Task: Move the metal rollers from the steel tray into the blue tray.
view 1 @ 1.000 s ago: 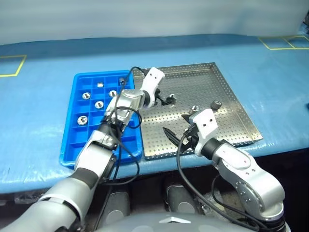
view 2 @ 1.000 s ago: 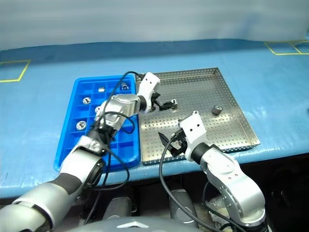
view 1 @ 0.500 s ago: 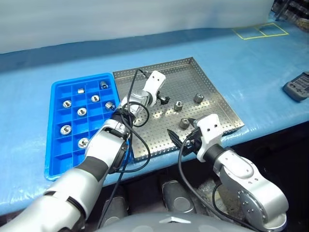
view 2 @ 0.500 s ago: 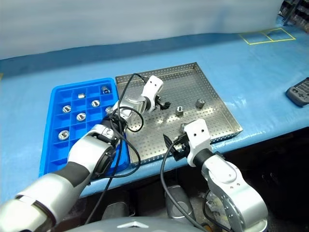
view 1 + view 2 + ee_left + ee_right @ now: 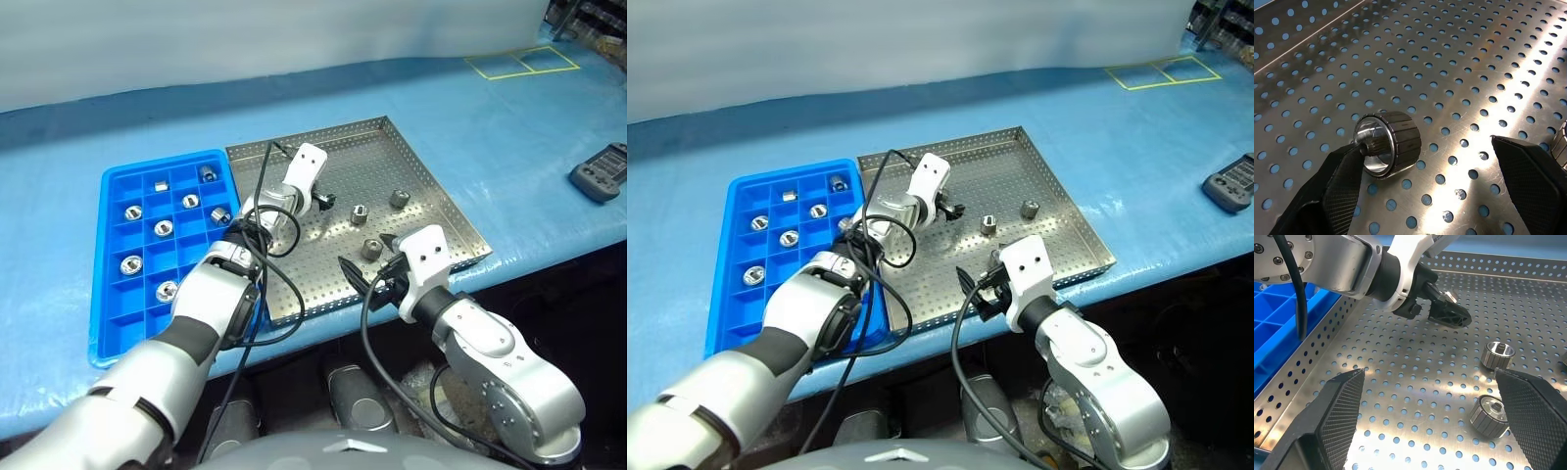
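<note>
Presently: metal rollers, four in the steel tray (image 5: 431, 186) — one (image 5: 1387, 143) on its side, touching one finger (image 5: 1342, 186) of the spread-open left gripper (image 5: 326, 204), not yet clamped; three (image 5: 372, 248) loose nearby; others (image 5: 131, 263) sit in the blue tray (image 5: 110, 328). Likely rigid, dense, slick, prone to rolling; grip across the ribbed barrel. Right gripper (image 5: 364, 282) spread, empty.

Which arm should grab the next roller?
Left. Its open left gripper already straddles a ribbed silver metal roller on the perforated steel tray, one of its fingers touching it. The right gripper hangs near the tray's front edge.
</note>
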`<state>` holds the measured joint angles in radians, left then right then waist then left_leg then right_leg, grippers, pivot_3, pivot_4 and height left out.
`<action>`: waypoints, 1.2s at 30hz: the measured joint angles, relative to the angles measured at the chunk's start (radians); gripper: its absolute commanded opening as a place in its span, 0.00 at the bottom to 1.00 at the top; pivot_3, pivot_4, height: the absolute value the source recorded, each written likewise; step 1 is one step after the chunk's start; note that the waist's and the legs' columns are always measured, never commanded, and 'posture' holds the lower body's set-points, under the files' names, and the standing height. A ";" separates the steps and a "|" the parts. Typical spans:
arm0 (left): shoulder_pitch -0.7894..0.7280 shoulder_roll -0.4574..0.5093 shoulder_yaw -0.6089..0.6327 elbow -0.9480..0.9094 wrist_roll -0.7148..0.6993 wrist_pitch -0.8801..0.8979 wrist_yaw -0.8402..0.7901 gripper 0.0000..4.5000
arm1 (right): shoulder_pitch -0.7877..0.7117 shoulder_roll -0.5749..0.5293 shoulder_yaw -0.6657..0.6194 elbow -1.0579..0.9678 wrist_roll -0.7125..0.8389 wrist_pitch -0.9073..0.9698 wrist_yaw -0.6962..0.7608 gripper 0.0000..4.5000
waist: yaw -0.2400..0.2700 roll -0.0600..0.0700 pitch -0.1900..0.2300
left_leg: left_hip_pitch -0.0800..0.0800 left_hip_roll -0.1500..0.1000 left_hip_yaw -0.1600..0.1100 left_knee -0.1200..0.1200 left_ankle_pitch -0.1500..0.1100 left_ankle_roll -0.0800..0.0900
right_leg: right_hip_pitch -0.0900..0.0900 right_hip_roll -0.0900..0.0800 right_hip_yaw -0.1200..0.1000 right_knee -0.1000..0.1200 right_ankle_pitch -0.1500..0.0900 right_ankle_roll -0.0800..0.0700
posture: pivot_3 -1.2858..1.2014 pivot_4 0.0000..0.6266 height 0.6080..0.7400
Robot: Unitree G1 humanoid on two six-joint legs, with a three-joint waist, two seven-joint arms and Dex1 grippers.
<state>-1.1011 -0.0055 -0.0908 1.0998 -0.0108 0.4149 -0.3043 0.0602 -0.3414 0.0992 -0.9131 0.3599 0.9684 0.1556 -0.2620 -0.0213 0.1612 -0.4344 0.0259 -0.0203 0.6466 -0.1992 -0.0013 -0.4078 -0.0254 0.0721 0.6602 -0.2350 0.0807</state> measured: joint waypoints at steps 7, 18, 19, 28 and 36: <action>0.027 -0.009 0.006 0.005 0.011 0.023 -0.003 0.35 | -0.006 -0.004 -0.001 0.001 0.000 0.001 0.001 1.00 | 0.003 0.000 0.000 | 0.002 0.000 0.000 0.000 0.000 0.000 | 0.002 0.000 0.000 0.000 0.000 0.000 | 0.40 0.24 1.00; 0.066 0.013 0.043 -0.078 -0.004 0.067 -0.037 0.05 | -0.013 -0.004 -0.004 0.006 0.002 0.002 0.003 1.00 | 0.006 0.000 0.000 | 0.000 0.000 0.000 -0.001 0.000 0.000 | 0.000 0.000 0.001 0.000 0.000 0.000 | 0.40 0.24 1.00; 0.073 0.015 0.045 -0.095 -0.009 0.080 -0.048 0.05 | -0.014 -0.004 -0.004 0.007 0.002 0.002 0.004 1.00 | 0.007 0.000 0.000 | 0.000 0.000 0.000 -0.001 0.000 0.000 | 0.000 0.000 0.001 0.000 0.000 0.000 | 0.41 0.24 1.00; 0.269 0.075 0.081 -0.658 -0.139 0.277 -0.155 0.05 | -0.040 -0.002 0.006 0.031 0.003 0.002 0.016 1.00 | 0.010 0.001 0.000 | -0.003 0.000 0.000 -0.001 0.000 0.000 | -0.004 0.000 0.002 0.001 0.000 0.000 | 0.42 0.24 1.00; 0.335 0.173 0.096 -0.868 -0.170 0.382 -0.150 0.05 | -0.051 0.011 0.026 0.053 0.002 -0.001 0.023 1.00 | 0.032 0.001 0.000 | -0.001 0.000 0.000 0.000 0.000 0.000 | -0.002 0.000 0.001 0.002 0.000 0.000 | 0.43 0.24 1.00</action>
<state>-0.7657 0.1678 0.0050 0.2315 -0.1812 0.7970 -0.4541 0.0095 -0.3306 0.1257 -0.8599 0.3619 0.9678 0.1782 -0.2297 -0.0202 0.1616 -0.4351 0.0259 -0.0200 0.6468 -0.1990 -0.0013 -0.4096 -0.0254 0.0736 0.6619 -0.2348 0.0808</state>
